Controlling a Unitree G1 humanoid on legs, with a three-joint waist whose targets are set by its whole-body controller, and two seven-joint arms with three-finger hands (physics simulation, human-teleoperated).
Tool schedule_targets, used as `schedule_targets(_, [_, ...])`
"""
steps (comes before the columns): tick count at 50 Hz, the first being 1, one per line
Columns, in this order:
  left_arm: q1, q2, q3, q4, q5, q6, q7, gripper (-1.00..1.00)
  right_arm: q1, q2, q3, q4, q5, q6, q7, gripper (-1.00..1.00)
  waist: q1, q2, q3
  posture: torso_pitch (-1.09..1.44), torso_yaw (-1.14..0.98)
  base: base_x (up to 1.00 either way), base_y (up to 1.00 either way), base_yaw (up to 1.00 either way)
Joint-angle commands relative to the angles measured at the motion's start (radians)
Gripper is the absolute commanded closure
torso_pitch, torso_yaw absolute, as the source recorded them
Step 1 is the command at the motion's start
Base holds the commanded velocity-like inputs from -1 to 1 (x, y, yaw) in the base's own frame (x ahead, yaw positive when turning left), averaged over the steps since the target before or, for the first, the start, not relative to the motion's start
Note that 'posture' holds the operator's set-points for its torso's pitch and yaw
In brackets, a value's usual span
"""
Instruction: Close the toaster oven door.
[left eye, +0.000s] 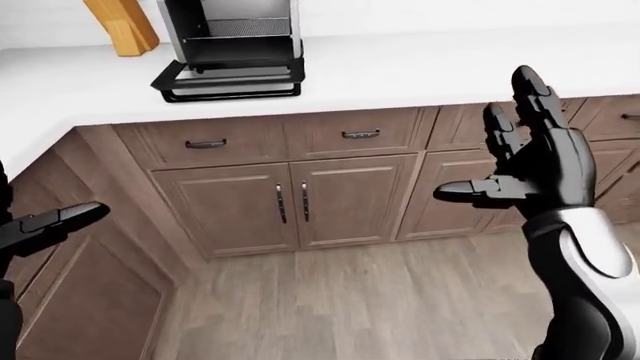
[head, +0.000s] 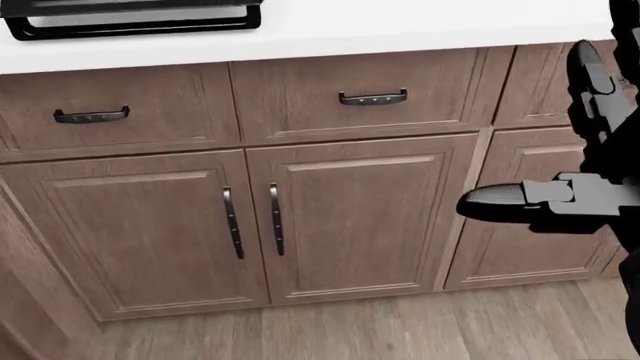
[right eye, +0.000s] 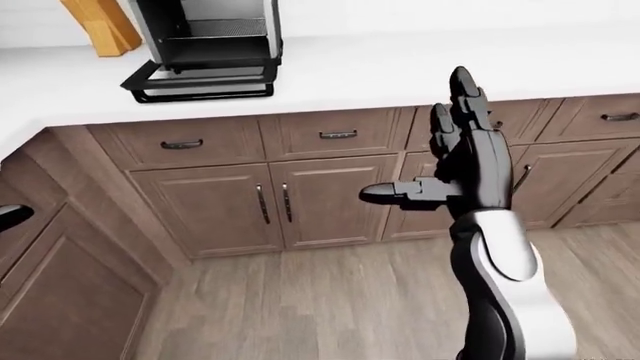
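The toaster oven (left eye: 236, 30) stands on the white counter (left eye: 420, 67) at the top left of the left-eye view. Its door (left eye: 228, 79) hangs open, folded down flat over the counter, and the dark inside shows. In the head view only the door's edge (head: 130, 22) shows at the top left. My right hand (left eye: 520, 161) is raised at the right, open with fingers spread, well to the right of the oven and lower. My left hand (left eye: 50, 221) pokes in at the left edge, open and empty.
A wooden knife block (left eye: 122, 26) stands left of the oven. Brown drawers and cabinet doors (left eye: 290, 202) with dark handles run under the counter. A cabinet run (left eye: 80, 300) juts out at the lower left. Wood floor (left eye: 350, 300) lies below.
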Motion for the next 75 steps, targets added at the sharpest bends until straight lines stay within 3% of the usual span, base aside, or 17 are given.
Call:
schedule_targets(1, [-0.010,0.006,-0.009,-0.027,0.006,-0.038,-0.006,-1.00,-0.019,-0.012,-0.009,-0.019,0.001,-0.026,-0.007,-1.00,-0.002,0.004,-0.011,0.00,0.00,0.06,0.00,0.00])
schedule_targets(5, [-0.015,0.011,-0.002,-0.031,0.000,-0.026,-0.006,-1.00,-0.024,-0.016,-0.011,-0.024,0.009,-0.019,-0.013,-1.00,-0.002,-0.086,-0.034,0.00,0.00,0.07,0.00,0.00])
schedule_targets(6, [-0.015,0.011,-0.002,-0.031,-0.001,-0.026,-0.005,-1.00,-0.021,-0.016,-0.009,-0.022,0.007,-0.022,-0.013,-1.00,-0.010,-0.032,-0.022,0.00,0.00,0.06,0.00,0.00])
schedule_targets(11, [-0.013,0.011,0.000,-0.035,-0.001,-0.026,-0.005,-1.00,-0.020,-0.018,-0.011,-0.022,0.008,-0.022,-0.012,-1.00,-0.006,-0.027,-0.021,0.00,0.00,0.07,0.00,0.00])
schedule_targets(15, [-0.012,0.011,0.002,-0.035,-0.001,-0.026,-0.005,-1.00,-0.021,-0.018,-0.012,-0.022,0.010,-0.021,-0.014,-1.00,-0.009,0.023,-0.007,0.00,0.00,0.07,0.00,0.00])
schedule_targets(17, [-0.011,0.011,0.004,-0.035,-0.002,-0.025,-0.005,-1.00,-0.021,-0.018,-0.010,-0.024,0.010,-0.019,-0.015,-1.00,-0.013,0.081,-0.019,0.00,0.00,0.07,0.00,0.00])
schedule_targets(26, [-0.012,0.013,0.007,-0.037,-0.004,-0.022,-0.005,-1.00,-0.023,-0.018,-0.010,-0.029,0.013,-0.012,-0.018,-1.00,-0.003,0.015,-0.011,0.00,0.00,0.06,0.00,0.00])
schedule_targets(30, [-0.012,0.015,0.010,-0.038,-0.006,-0.020,-0.004,-1.00,-0.022,-0.018,-0.011,-0.033,0.014,-0.009,-0.018,-1.00,-0.001,-0.075,-0.029,0.00,0.00,0.07,0.00,0.00])
schedule_targets(31, [-0.012,0.016,0.010,-0.038,-0.006,-0.020,-0.004,-1.00,-0.022,-0.018,-0.011,-0.033,0.014,-0.009,-0.018,-1.00,-0.009,-0.037,-0.019,0.00,0.00,0.07,0.00,0.00])
schedule_targets(39, [-0.016,0.022,0.016,-0.042,-0.015,-0.011,0.001,-1.00,-0.030,-0.020,-0.013,-0.042,0.021,0.005,-0.025,-1.00,-0.007,0.008,-0.007,0.00,0.00,0.06,0.00,0.00])
schedule_targets(42, [-0.018,0.026,0.019,-0.042,-0.020,-0.007,0.003,-1.00,-0.035,-0.023,-0.013,-0.043,0.025,0.008,-0.027,-1.00,-0.013,0.082,-0.019,0.00,0.00,0.07,0.00,0.00])
schedule_targets(51, [-0.015,0.028,0.022,-0.039,-0.022,-0.011,0.003,-1.00,-0.036,-0.027,-0.013,-0.046,0.029,0.013,-0.028,-1.00,-0.004,0.019,-0.011,0.00,0.00,0.07,0.00,0.00])
schedule_targets(55, [-0.016,0.030,0.023,-0.038,-0.024,-0.010,0.003,-1.00,-0.032,-0.027,-0.013,-0.048,0.028,0.010,-0.026,-1.00,-0.001,-0.072,-0.027,0.00,0.00,0.07,0.03,0.00])
schedule_targets(65, [-0.017,0.033,0.024,-0.040,-0.027,-0.007,0.007,-1.00,-0.033,-0.026,-0.015,-0.048,0.028,0.011,-0.026,-1.00,-0.010,0.017,-0.005,0.00,0.00,0.07,0.04,0.00])
schedule_targets(68, [-0.016,0.034,0.027,-0.043,-0.030,-0.004,0.007,-1.00,-0.036,-0.027,-0.019,-0.049,0.032,0.015,-0.028,-1.00,-0.013,0.105,-0.029,0.00,0.00,0.07,0.04,0.00])
schedule_targets(69, [-0.016,0.035,0.028,-0.044,-0.031,-0.003,0.007,-1.00,-0.036,-0.028,-0.018,-0.048,0.032,0.014,-0.029,-1.00,-0.002,0.057,-0.014,0.00,0.00,0.07,0.04,0.00])
schedule_targets(75, [-0.014,0.035,0.031,-0.047,-0.033,-0.001,0.007,-1.00,-0.035,-0.029,-0.019,-0.052,0.035,0.017,-0.030,-1.00,-0.003,0.032,-0.013,0.00,0.00,0.07,0.04,0.00])
